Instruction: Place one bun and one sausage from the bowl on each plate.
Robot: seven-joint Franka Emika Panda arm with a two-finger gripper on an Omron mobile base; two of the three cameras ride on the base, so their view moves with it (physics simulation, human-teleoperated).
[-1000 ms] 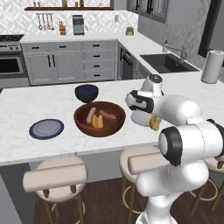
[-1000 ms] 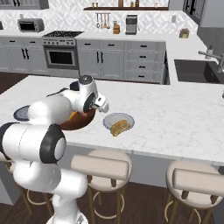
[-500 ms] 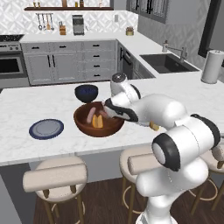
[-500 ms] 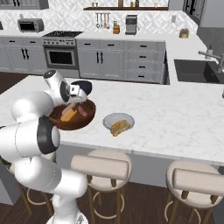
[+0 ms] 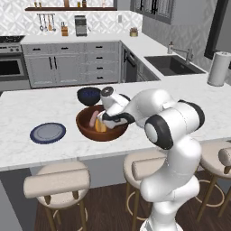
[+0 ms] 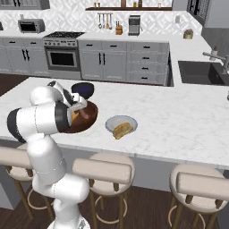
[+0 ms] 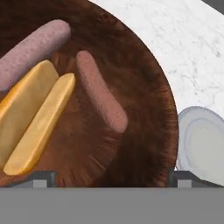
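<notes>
The wooden bowl [image 5: 85,128] [image 6: 89,117] [image 7: 144,87] holds two sausages [image 7: 101,91] [image 7: 33,51] and a yellow bun [image 7: 30,116] [image 5: 100,127]. My gripper [image 5: 103,120] [image 7: 112,177] hangs low over the bowl, open, with nothing between its fingertips [image 7: 43,176], which stand wide apart. The blue-rimmed plate [image 5: 48,132] lies bare to the left of the bowl. To the bowl's right, the pale plate [image 6: 112,121] carries a bun [image 6: 121,130] with something tan beside it. A plate's rim [image 7: 199,144] peeks past the bowl's edge in the hand view.
A small dark blue bowl [image 5: 89,95] [image 6: 83,88] stands just behind the wooden bowl. Padded stools [image 5: 56,180] [image 6: 103,169] line the counter's near edge. The sink [image 5: 171,64] lies on the far counter to the right.
The arm has swung left from the pale plate to over the wooden bowl. The jaws stay wide open.
</notes>
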